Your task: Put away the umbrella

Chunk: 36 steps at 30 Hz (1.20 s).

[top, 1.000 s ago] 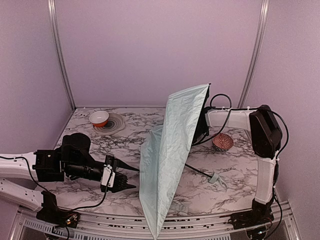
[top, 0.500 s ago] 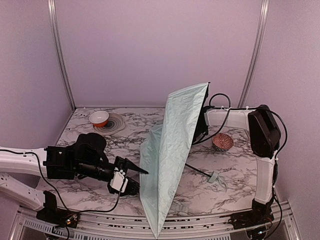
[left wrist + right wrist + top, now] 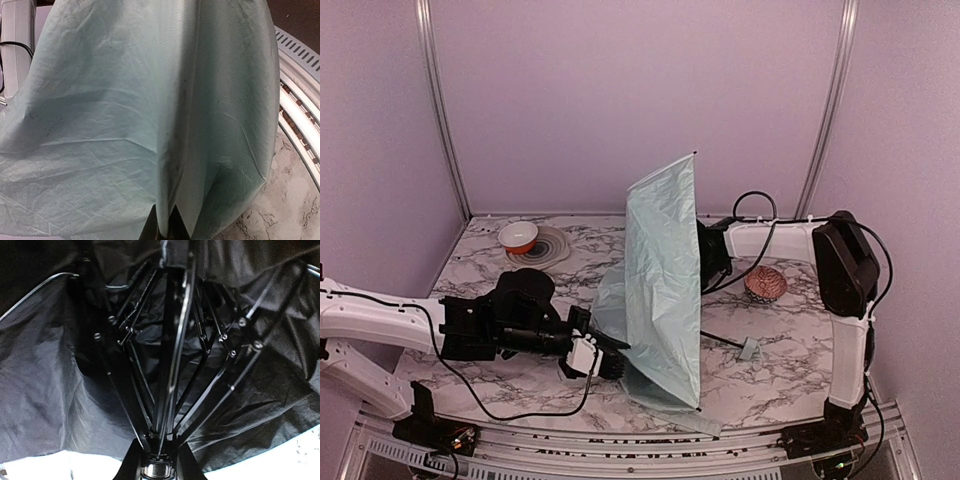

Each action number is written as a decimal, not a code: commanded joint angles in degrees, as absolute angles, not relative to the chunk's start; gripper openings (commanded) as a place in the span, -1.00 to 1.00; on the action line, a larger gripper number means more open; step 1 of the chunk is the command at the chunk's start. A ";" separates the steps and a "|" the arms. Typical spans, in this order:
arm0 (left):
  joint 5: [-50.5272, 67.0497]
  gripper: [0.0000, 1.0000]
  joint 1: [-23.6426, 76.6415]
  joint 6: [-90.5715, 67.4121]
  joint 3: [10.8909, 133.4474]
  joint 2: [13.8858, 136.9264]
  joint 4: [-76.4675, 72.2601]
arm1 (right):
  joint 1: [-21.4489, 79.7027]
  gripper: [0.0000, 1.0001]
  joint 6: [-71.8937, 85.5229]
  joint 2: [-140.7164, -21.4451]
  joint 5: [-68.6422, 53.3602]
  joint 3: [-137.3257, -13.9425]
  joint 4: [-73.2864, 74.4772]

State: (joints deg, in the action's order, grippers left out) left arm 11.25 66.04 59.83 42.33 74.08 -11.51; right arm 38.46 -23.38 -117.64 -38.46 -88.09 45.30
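Observation:
The umbrella [image 3: 665, 290] stands half open on the marble table, its mint-green canopy upright and facing left. Its black shaft [image 3: 723, 341] runs right to the pale green handle [image 3: 750, 350], which lies on the table. My left gripper [image 3: 617, 353] is at the canopy's lower left edge. In the left wrist view it [image 3: 167, 221] is shut on a fold of the canopy [image 3: 125, 115]. My right gripper [image 3: 159, 460] is inside the canopy among the black ribs [image 3: 215, 370], shut round the shaft's metal collar [image 3: 159, 471]. From above, the canopy mostly hides the right gripper.
An orange-and-white bowl [image 3: 518, 236] sits on a grey plate [image 3: 552, 250] at the back left. A pink patterned bowl lies right of the umbrella. A metal rail [image 3: 520, 450] runs along the near table edge.
My left arm has moved right to the canopy, and its gripper has shut on a fold. The canopy has swung left and stands more upright.

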 commanded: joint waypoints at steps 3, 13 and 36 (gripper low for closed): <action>5.03 -1.00 59.00 55.60 38.69 80.98 -12.26 | 42.04 -1.00 -26.96 -113.18 -51.18 -85.36 47.86; 14.00 -1.00 54.13 49.82 40.59 85.29 -13.48 | 42.21 -0.73 -25.09 -111.87 -51.49 -81.08 45.28; 16.93 -1.00 53.96 38.34 48.23 79.67 3.16 | 42.53 0.26 -7.11 -76.78 -22.65 -78.68 42.15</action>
State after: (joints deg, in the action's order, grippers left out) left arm 20.93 54.48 42.70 46.13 79.72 -9.72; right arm 38.59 -9.47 -79.77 -29.54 -72.71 40.34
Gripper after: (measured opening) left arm 0.018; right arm 0.626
